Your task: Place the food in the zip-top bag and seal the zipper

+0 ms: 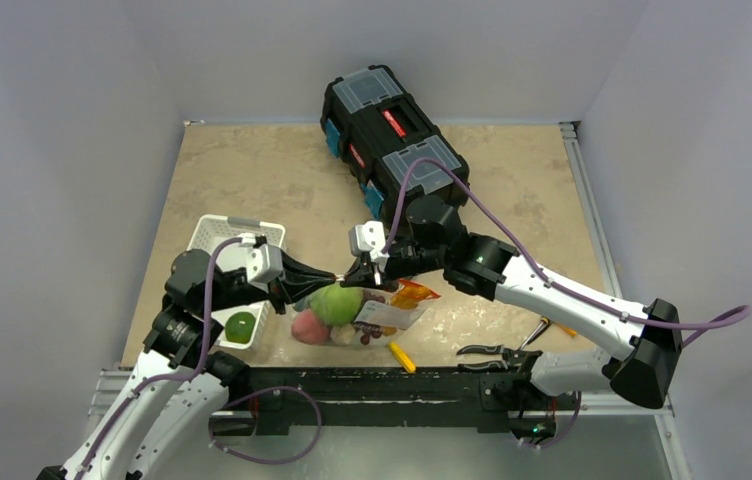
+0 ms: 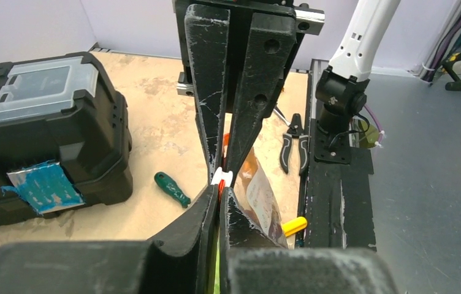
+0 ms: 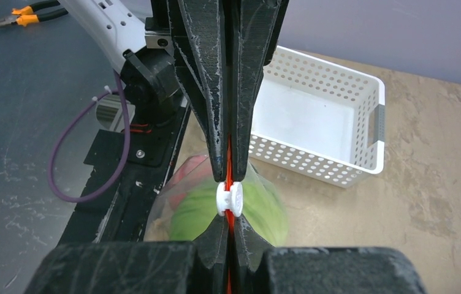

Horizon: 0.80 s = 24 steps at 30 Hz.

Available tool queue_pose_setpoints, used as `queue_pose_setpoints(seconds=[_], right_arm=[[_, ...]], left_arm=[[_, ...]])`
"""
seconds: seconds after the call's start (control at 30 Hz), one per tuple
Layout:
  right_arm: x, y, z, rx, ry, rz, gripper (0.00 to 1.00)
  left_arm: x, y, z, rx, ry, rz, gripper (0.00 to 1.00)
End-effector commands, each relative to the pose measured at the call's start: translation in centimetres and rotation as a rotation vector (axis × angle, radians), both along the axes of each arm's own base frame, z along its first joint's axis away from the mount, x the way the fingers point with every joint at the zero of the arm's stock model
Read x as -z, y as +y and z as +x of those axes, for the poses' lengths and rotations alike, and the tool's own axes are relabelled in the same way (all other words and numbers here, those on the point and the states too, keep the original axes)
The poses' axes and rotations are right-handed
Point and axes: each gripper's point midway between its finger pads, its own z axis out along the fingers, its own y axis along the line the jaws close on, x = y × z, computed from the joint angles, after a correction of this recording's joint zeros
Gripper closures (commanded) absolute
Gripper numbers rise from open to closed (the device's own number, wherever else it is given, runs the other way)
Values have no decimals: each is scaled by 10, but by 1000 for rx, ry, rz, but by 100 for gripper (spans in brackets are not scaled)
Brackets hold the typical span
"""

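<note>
A: The left jaws and the right jaws are both pinched fully shut, tip to tip, on the zipper (image 3: pixel 228 156). Its white tab (image 3: pixel 229 199) is caught between the two sets of tips.

B: Where is the zip-top bag (image 1: pixel 382 315) found?

A: It is found below that strip, at the middle of the desk (image 1: pixel 252 170) towards the near edge. The cabbage (image 1: pixel 336 302) and the peach (image 1: pixel 306 326) are seen inside. A green round fruit (image 1: pixel 240 327) lies in the white basket (image 1: pixel 214 232) to the left.

B: How is the sealing best done?

A: One end should be held still, and the tab drawn straight along a taut strip. Otherwise the floppy film may be bunched into the track. Which jaws drive the tab cannot be told.

B: And the surroundings?

A: The mottled tan desk is enclosed by pale walls. A black toolbox (image 1: pixel 392 130) is set at the far side, and pliers (image 1: pixel 492 351) at the near right.
</note>
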Motion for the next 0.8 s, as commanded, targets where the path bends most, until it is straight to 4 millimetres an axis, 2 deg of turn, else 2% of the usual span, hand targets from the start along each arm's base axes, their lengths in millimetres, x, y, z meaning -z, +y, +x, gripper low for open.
queue_pose_setpoints(seconds=[0.0, 0.03, 0.1, 0.13, 0.2, 0.23, 0.37, 0.57, 0.63, 0.77], right_arm=[[-45, 10, 1, -18, -59, 125, 100], [-46, 10, 3, -7, -49, 123, 95], [-44, 10, 4, 8, -34, 112, 63], [-41, 8, 3, 10, -28, 105, 54], [-39, 7, 4, 25, -20, 113, 43], [-42, 7, 3, 29, -18, 127, 40], [-44, 12, 6, 36, -4, 143, 41], [-40, 21, 6, -3, 17, 107, 70], [-39, 21, 7, -3, 11, 99, 72], [-36, 20, 11, 21, 5, 99, 68]], left_arm=[[-15, 4, 9, -62, -36, -25, 100], [-15, 6, 15, -101, -17, -20, 100], [-10, 10, 24, -156, 19, 2, 100], [-8, 11, 27, -173, 29, 7, 100], [-5, 12, 32, -198, 49, -1, 100], [-4, 11, 33, -203, 55, -9, 100], [-5, 11, 31, -200, 34, -44, 100], [-6, 15, 28, -210, -4, -66, 100], [-6, 16, 27, -214, -7, -66, 100], [-6, 14, 24, -197, -11, -70, 100]])
